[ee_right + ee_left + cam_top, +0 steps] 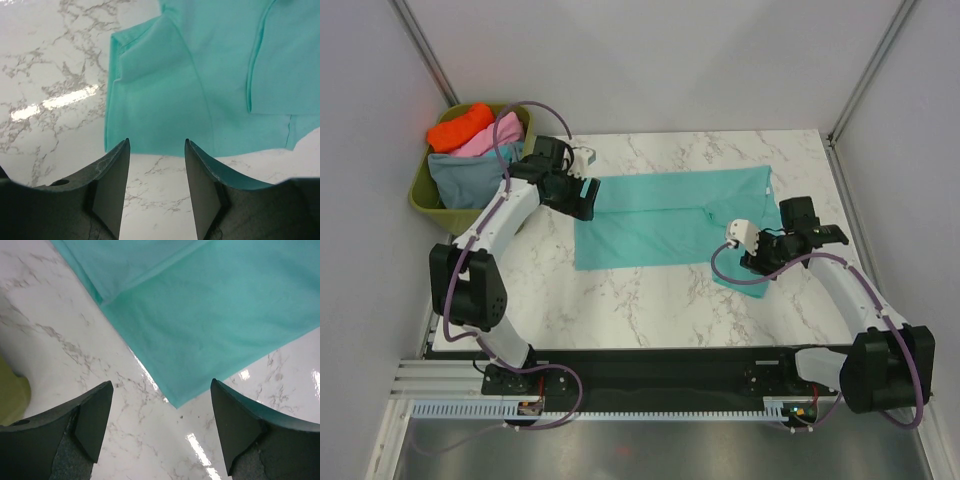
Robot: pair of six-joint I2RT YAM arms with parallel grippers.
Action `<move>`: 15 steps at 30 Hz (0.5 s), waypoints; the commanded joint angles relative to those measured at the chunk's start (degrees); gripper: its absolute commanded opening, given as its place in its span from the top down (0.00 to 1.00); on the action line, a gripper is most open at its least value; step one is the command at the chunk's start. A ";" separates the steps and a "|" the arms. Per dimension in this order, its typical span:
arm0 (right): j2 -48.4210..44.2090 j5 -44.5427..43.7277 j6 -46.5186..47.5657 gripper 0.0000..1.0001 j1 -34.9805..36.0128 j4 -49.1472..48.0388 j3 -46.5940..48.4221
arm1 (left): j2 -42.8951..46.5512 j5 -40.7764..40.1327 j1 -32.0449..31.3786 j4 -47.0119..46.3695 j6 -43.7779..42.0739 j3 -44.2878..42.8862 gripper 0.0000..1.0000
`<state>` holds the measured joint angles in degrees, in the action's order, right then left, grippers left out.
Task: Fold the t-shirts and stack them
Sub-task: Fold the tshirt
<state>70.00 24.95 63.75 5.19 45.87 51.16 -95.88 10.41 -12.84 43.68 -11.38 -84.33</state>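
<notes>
A teal-green t-shirt [670,215] lies spread on the marble table, partly folded lengthwise, with a sleeve at the right [745,275]. My left gripper [582,197] is open and empty at the shirt's near left corner. In the left wrist view that corner [200,340] points between my open fingers [161,385]. My right gripper [763,262] is open and empty by the right sleeve. In the right wrist view the sleeve's edge [165,110] lies just ahead of my fingertips [156,141]. Orange [460,125], pink [492,135] and slate blue-grey [465,178] shirts sit bunched in the tub.
An olive-green plastic tub [425,200] stands off the table's far left corner; its edge shows in the left wrist view [10,397]. Grey walls and frame posts close in the table [650,310] on three sides. The arm bases sit on a black strip at the near edge.
</notes>
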 commanded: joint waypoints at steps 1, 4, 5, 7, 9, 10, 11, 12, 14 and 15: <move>-3.29 0.63 10.86 0.44 0.78 3.26 -2.37 | 1.65 0.21 0.62 -1.05 0.30 2.76 0.14; -4.16 -0.16 15.78 0.45 1.75 6.33 -4.04 | 2.45 1.10 0.62 -1.23 1.09 5.93 0.14; -4.51 -0.60 17.27 0.45 2.01 7.73 -4.66 | 2.62 1.10 0.62 -1.32 1.09 6.37 0.14; -5.31 -1.39 19.39 0.45 2.54 8.27 -6.23 | 2.54 0.75 0.62 -1.32 0.92 7.16 0.14; -4.44 -2.45 20.36 0.44 3.24 9.15 -6.94 | 2.36 0.75 0.62 -1.32 0.92 7.08 0.14; -3.73 -2.80 20.80 0.44 3.42 9.59 -7.12 | 2.27 -0.30 0.62 -1.58 0.83 6.82 0.14; -2.86 -3.15 20.80 0.44 3.77 10.03 -7.04 | 2.18 -0.48 0.62 -1.58 1.18 6.64 0.14; -1.20 -3.33 20.54 0.45 3.77 9.94 -6.86 | 2.10 -0.40 0.62 -1.49 1.09 6.38 0.14; 0.13 -3.33 20.19 0.45 3.77 9.51 -6.25 | 1.75 -0.74 0.71 -1.41 1.09 5.85 0.14; 1.27 -3.42 20.10 0.45 3.77 9.42 -5.98 | 1.57 -0.83 0.63 -1.41 1.09 5.76 0.14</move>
<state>69.32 21.08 81.03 8.80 54.13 44.36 -95.81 10.44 -12.45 43.88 -11.31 -77.19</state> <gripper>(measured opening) 0.553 0.862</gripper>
